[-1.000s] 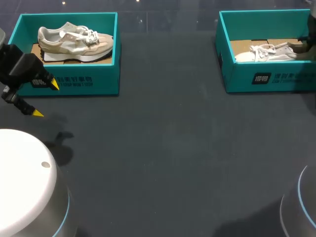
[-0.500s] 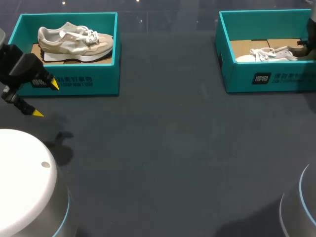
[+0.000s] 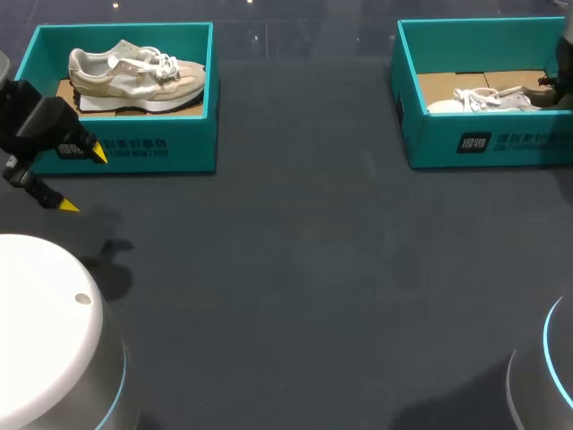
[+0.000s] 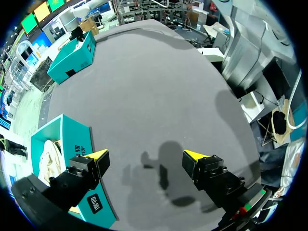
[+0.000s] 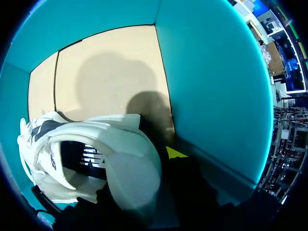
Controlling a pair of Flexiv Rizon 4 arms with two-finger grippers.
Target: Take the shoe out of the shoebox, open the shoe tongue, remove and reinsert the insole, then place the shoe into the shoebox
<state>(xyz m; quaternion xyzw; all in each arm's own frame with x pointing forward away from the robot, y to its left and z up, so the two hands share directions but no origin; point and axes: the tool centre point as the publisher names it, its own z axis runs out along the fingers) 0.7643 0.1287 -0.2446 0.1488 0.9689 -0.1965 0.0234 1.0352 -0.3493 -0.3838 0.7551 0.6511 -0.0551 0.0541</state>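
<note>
The left claw (image 3: pixel 83 180) is hovering with its tips apart over the dark tabletop (image 3: pixel 313 269), just beside the left shoebox (image 3: pixel 170 143) holding a beige shoe (image 3: pixel 134 76); the white shoe (image 3: pixel 488 98) is lying inside the right shoebox (image 3: pixel 483 143). The right claw (image 3: pixel 548 88) is sitting at that shoe's heel; whether it is apart or clamped cannot be told.

Even overhead light drops soft shadows on the dark table (image 3: pixel 313 269) and inside the shoebox (image 5: pixel 207 72).
</note>
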